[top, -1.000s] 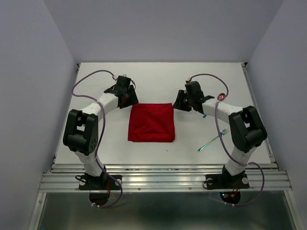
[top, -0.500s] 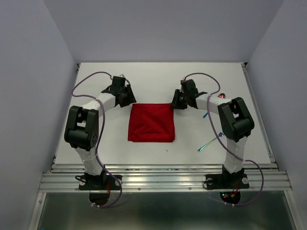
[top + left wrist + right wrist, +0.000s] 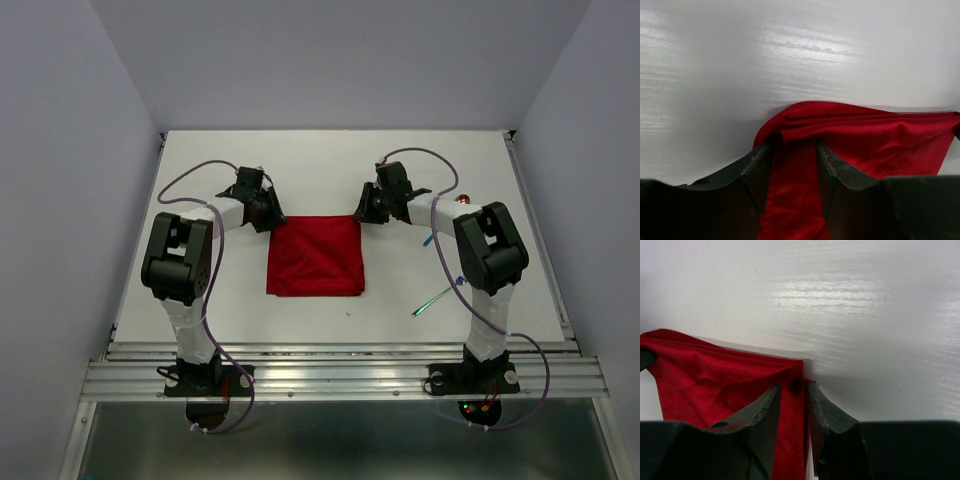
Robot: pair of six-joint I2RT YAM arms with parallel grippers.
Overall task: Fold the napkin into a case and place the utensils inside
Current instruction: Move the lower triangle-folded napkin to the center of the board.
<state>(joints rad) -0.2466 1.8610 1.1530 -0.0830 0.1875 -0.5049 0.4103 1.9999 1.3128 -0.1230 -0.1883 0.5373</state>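
Note:
The red napkin (image 3: 316, 256) lies as a folded square in the middle of the white table. My left gripper (image 3: 272, 222) is at its far left corner, and in the left wrist view (image 3: 794, 147) the jaws are closing on a bunched fold of the cloth (image 3: 880, 145). My right gripper (image 3: 362, 214) is at the far right corner, and in the right wrist view (image 3: 794, 387) its jaws are partly open around the cloth's edge (image 3: 715, 385). The teal-handled fork (image 3: 437, 297) lies right of the napkin. The spoon's red bowl (image 3: 462, 200) shows behind my right arm, its handle mostly hidden.
The white table (image 3: 330, 160) is boxed in by pale walls at the back and both sides. A metal rail (image 3: 340, 378) runs along the near edge. My right arm's elbow (image 3: 490, 250) stands over the fork and spoon area.
Both grippers have moved inward and down onto the napkin's far corners. The far edge of the cloth is now slightly gathered between them. Fork and spoon have not moved.

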